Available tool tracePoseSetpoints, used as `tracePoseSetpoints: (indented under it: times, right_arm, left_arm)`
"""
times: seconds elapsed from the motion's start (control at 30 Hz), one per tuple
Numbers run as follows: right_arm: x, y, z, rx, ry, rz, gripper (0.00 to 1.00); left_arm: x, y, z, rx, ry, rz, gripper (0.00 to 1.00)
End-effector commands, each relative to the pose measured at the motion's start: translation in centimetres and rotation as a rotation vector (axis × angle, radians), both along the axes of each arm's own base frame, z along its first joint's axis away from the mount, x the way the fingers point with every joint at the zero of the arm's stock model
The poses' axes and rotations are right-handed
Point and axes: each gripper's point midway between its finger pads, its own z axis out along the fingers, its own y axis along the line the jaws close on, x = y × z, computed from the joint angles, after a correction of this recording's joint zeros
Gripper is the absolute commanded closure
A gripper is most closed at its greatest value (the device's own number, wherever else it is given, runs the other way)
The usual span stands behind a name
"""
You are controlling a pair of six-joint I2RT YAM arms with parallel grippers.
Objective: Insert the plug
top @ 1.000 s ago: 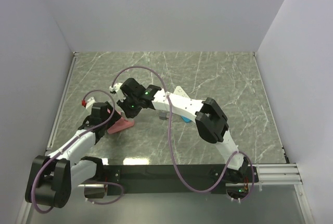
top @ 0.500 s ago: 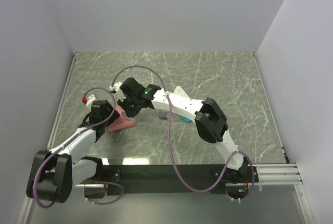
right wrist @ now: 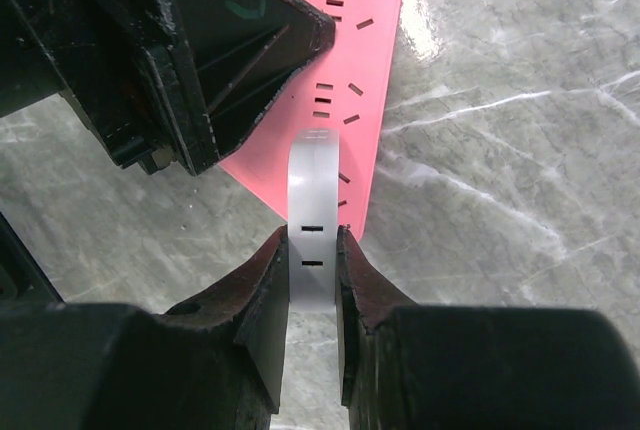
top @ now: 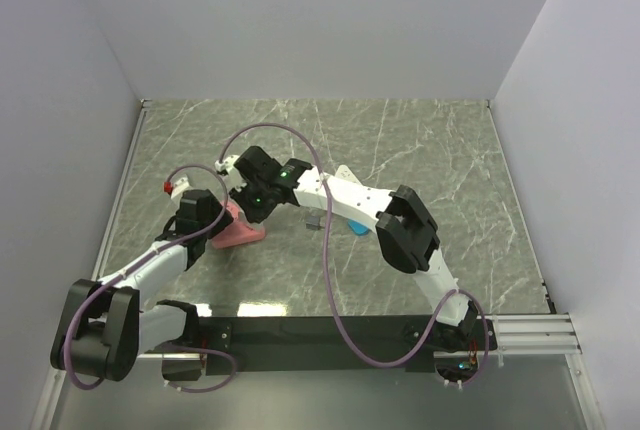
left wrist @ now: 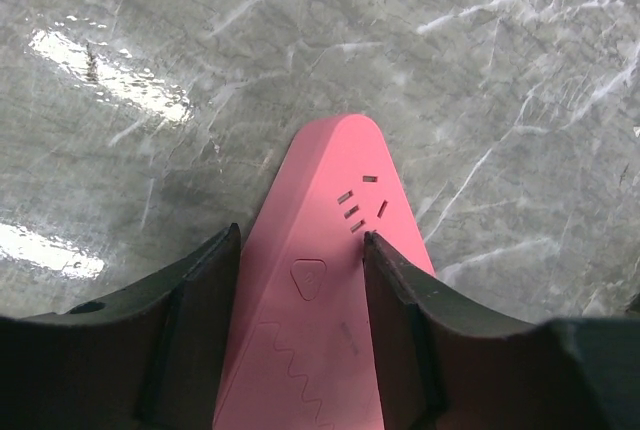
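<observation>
The left gripper (left wrist: 300, 240) has its jaws part closed, both fingers against the sides of the pink socket block (left wrist: 335, 160). The right gripper (right wrist: 313, 238) is pinched tight on the white plug (right wrist: 313, 170). A second ago the left jaws stood wider. The plug tip hangs over the block's edge, toward the left edge of the table (top: 420, 150).

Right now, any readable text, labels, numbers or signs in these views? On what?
No readable words or numbers anywhere.
On the board: an embossed triangle and a zigzag line, no letters.
On the left tool: a teal mark, too blurred to read.
On the plug: slots only, no text.
</observation>
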Motion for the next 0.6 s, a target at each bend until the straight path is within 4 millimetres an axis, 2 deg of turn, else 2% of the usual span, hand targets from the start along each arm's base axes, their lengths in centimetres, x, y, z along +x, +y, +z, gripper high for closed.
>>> tracePoseSetpoints:
  times: [0.0,0.23,0.4,0.57]
  right_arm:
    - [-2.2,-0.2,-4.5,-0.043,0.116,0.012,1.0]
    - [-3.1,-0.3,-5.1,0.0,0.17,-0.002,1.0]
    - [-3.4,-0.6,-6.7,-0.024,0.195,-0.017,1.0]
    - [-3.8,-0.9,-7.2,-0.032,0.2,-0.025,1.0]
  left_arm:
    - [-0.2,-3.6,0.4,-0.089,0.017,-0.127,0.55]
    - [-0.2,-3.6,0.4,-0.082,0.017,-0.126,0.56]
    - [-0.2,-3.8,0.3,-0.076,0.026,-0.135,0.56]
    - [-0.1,-3.9,0.3,-0.07,0.026,-0.135,0.57]
